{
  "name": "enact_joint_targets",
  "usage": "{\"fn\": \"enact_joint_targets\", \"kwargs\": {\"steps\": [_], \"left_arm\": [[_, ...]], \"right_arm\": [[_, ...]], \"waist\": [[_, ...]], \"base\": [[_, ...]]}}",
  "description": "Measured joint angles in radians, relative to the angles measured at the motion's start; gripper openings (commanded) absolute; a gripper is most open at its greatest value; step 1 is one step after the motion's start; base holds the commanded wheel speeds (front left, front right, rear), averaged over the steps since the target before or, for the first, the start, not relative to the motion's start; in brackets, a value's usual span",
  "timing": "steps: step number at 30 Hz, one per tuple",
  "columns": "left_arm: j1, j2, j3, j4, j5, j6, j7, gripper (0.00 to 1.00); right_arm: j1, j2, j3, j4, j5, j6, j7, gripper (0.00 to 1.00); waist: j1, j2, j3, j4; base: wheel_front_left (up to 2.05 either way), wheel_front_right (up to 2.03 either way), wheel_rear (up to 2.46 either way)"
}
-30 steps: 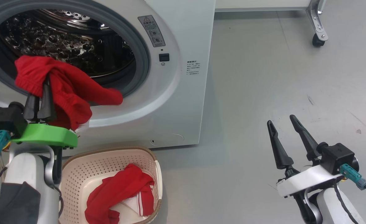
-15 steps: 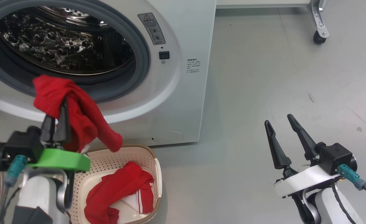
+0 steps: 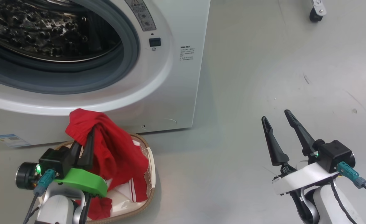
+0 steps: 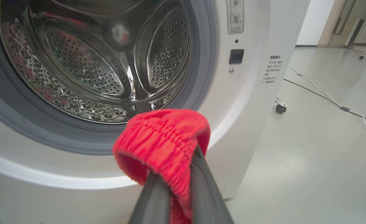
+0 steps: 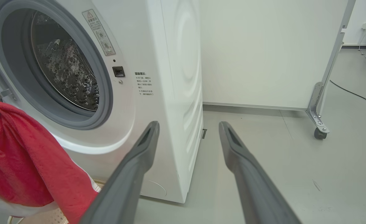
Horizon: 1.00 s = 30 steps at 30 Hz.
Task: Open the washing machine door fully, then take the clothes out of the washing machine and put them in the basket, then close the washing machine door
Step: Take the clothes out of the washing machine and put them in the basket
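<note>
The washing machine point(image 3: 176, 77) fills the upper left, its grey-ringed mouth open on the bare steel drum point(image 4: 93, 62). The washing machine door is out of view. My left gripper point(image 3: 88, 137) is shut on red clothes point(image 3: 114, 149), which hang over the cream basket point(image 3: 151, 165) in front of the machine. In the left wrist view the red cloth point(image 4: 161, 140) bunches over the gripper point(image 4: 176, 165), in front of the mouth. More red clothes with white stripes point(image 3: 134, 188) lie in the basket. My right gripper point(image 3: 275, 114) is open and holds nothing, over the floor to the right.
Grey floor spreads to the right of the machine. A white panel on a metal frame with a caster wheel point(image 5: 319, 133) stands behind it, and that wheel point(image 3: 313, 15) shows at the top right. A cable point(image 4: 326, 99) runs across the floor.
My left gripper has carried the red garment down from the machine's mouth to just above the basket. The head camera has tilted down. The right gripper stays open in place.
</note>
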Motion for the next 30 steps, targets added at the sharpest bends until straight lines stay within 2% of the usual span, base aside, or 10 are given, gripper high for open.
{"fn": "enact_joint_targets", "kwargs": {"steps": [9,18,30], "left_arm": [[-0.005,0.001,-0.019,0.056,0.015,-0.002,0.024,0.0],[-0.049,0.039,0.039,0.158,0.024,0.042,0.06,0.0],[-0.148,0.067,0.086,0.305,0.026,0.078,0.102,0.0]], "right_arm": [[-0.038,-0.002,0.006,-0.014,0.002,0.0,0.0,1.0],[-0.074,-0.002,0.015,-0.019,0.008,0.0,0.0,1.0],[-0.099,-0.017,0.008,-0.029,0.009,0.0,0.0,1.0]], "waist": [[0.0,0.0,0.082,-0.029],[0.0,0.0,0.153,-0.074],[0.0,0.0,0.245,-0.127]], "base": [[0.0,0.0,0.0],[0.0,0.0,0.0],[0.0,0.0,0.0]]}}
